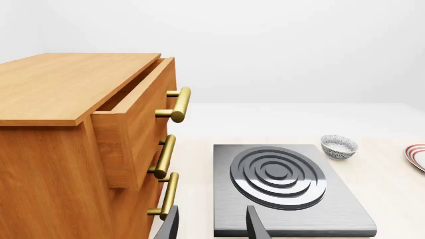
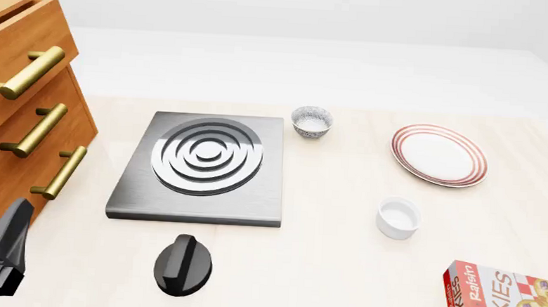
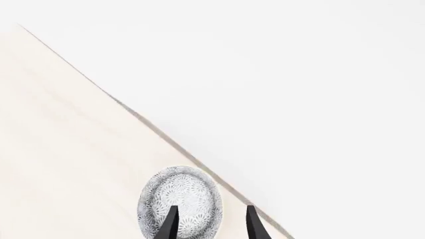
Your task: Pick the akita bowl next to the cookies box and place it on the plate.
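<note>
akita bowl (image 3: 180, 199): small and round, covered in fine grey-and-white speckle; it is seen in all three views, on pale wood-grain tabletop (image 3: 59, 149) close to the table's edge
right gripper (image 3: 212, 226): two dark tapered fingers are held apart, one overlapping the bowl and one past its rim; contact cannot be told
left gripper (image 1: 212, 226): fingers are spread with nothing between them, above the stove's near edge
cookies box (image 2: 510, 301): flat red-and-white cardboard, cut off at the front view's near right corner
plate (image 2: 439, 156): wide, white, ringed in thin red lines, bare
akita bowl's place: beside the stove's far corner
stove (image 2: 203, 165): brushed grey slab with raised concentric rings
cup (image 2: 399, 218): smooth plain white
cabinet (image 1: 59, 149): orange wood, brass bar handles, top drawer pulled out
</note>
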